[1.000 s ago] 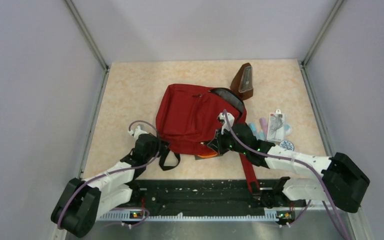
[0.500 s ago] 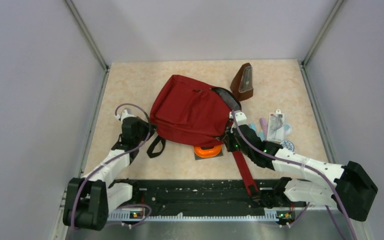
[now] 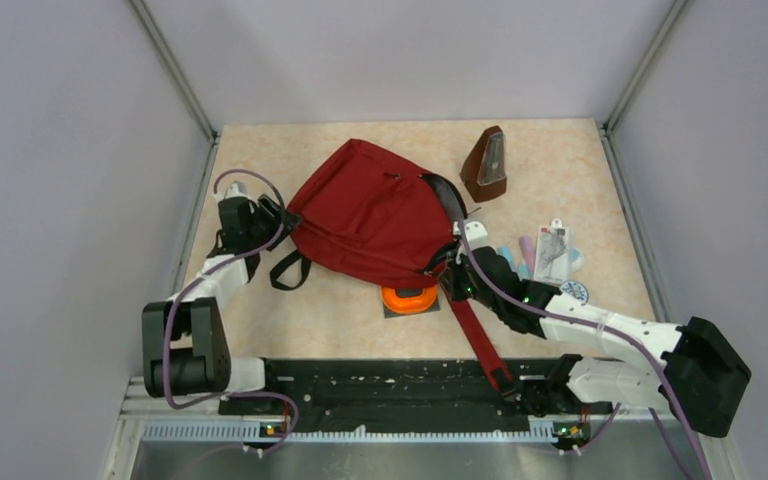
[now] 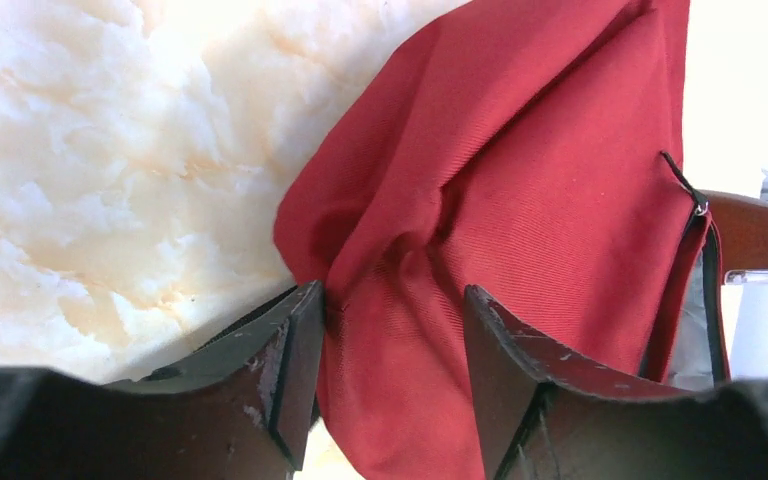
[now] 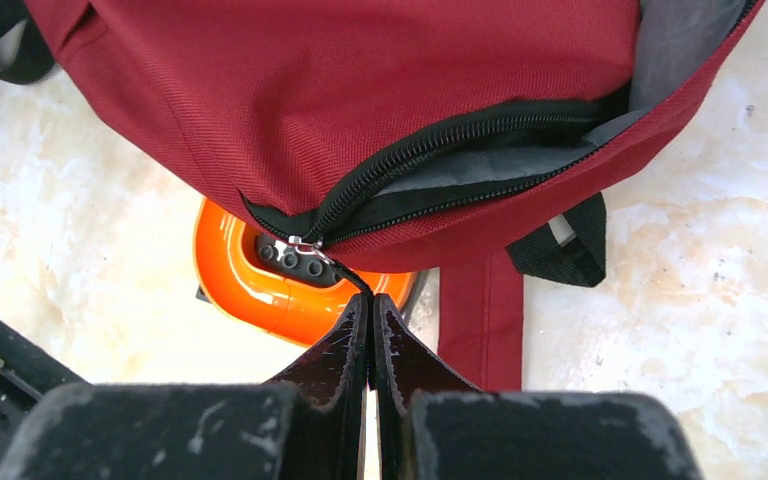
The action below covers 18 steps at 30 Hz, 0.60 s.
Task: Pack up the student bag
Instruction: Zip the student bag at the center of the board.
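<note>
The student bag, dark red, lies in the middle of the table with its grey-lined zipper mouth partly open. My left gripper is at the bag's left corner. Its jaws stand open on either side of a fold of red fabric that runs slack between them. My right gripper is shut on the black zipper pull at the bag's near right edge. The long red strap trails toward the arm bases.
An orange device pokes out from under the bag's near edge, on a dark square. A brown metronome-shaped object stands behind the bag. Pastel pens, a packaged item and a round badge lie at right. A black strap loop lies at left.
The left arm swung back and left, dragging the bag's corner that way, then opened its jaws. The bag turned and uncovered more of the orange device. The right gripper stays shut on the pull.
</note>
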Available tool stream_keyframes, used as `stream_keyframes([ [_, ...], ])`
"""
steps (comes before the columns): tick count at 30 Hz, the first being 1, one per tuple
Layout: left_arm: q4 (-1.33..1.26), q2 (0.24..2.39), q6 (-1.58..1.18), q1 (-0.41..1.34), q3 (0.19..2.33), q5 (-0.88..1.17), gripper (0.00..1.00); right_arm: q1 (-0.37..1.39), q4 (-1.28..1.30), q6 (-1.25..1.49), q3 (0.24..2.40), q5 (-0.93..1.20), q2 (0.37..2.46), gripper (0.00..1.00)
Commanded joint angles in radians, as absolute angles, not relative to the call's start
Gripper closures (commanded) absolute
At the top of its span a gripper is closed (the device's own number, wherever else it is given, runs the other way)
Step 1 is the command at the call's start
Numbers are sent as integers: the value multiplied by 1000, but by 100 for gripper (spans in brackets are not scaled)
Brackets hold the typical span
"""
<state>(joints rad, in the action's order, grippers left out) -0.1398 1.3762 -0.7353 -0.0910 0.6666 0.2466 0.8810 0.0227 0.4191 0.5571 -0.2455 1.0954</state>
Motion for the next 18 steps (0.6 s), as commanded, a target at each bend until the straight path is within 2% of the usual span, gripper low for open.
stream_keyframes([
  [1, -107, 1262, -581, -49, 680, 188, 41, 884, -43, 408, 553, -217, 1108, 100],
  [6, 17, 1053, -423, 147, 646, -16, 40, 884, -52, 402, 549, -206, 1109, 100],
  [8, 10, 988, -358, 249, 624, -33, 40, 884, -56, 399, 549, -205, 1106, 100],
  [12, -182, 881, -228, 406, 517, 116, 40, 884, -52, 400, 549, -206, 1086, 100],
  [15, -391, 843, -189, 456, 413, 249, 29, 884, -45, 402, 549, -208, 1067, 100],
  [18, -503, 886, -169, 490, 386, 322, 28, 884, -35, 405, 551, -213, 1052, 100],
])
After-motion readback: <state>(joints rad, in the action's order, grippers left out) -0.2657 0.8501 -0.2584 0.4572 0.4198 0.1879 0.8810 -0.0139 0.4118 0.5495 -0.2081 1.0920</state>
